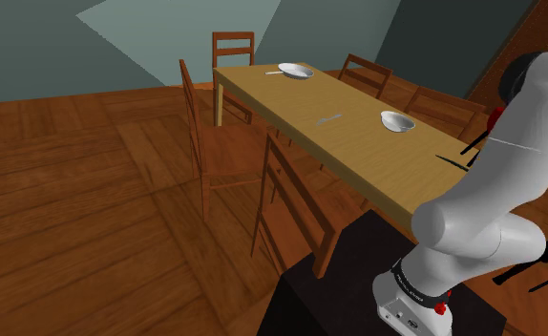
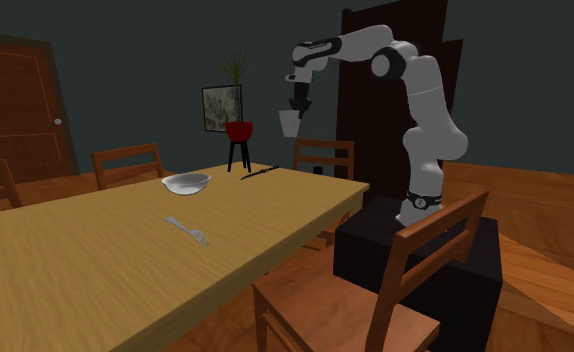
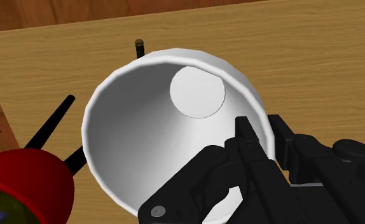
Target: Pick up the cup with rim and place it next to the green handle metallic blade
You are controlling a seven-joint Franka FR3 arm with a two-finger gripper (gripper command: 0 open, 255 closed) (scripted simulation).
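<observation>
The gripper is clamped on the white cup, one finger inside the rim and one outside, pinching the wall. The cup looks light, rigid and smooth, so this wall pinch could let it tilt or slip. It needs a gentle set-down. In the second exterior view it hangs well above the tabletop, and the dark knife lies below, slightly toward that view's left.

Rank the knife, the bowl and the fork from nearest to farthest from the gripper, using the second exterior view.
1. Knife: on the table end, almost under the gripper.
2. Bowl: farther along, toward the view's left.
3. Fork: past the bowl, nearer the camera.
</observation>
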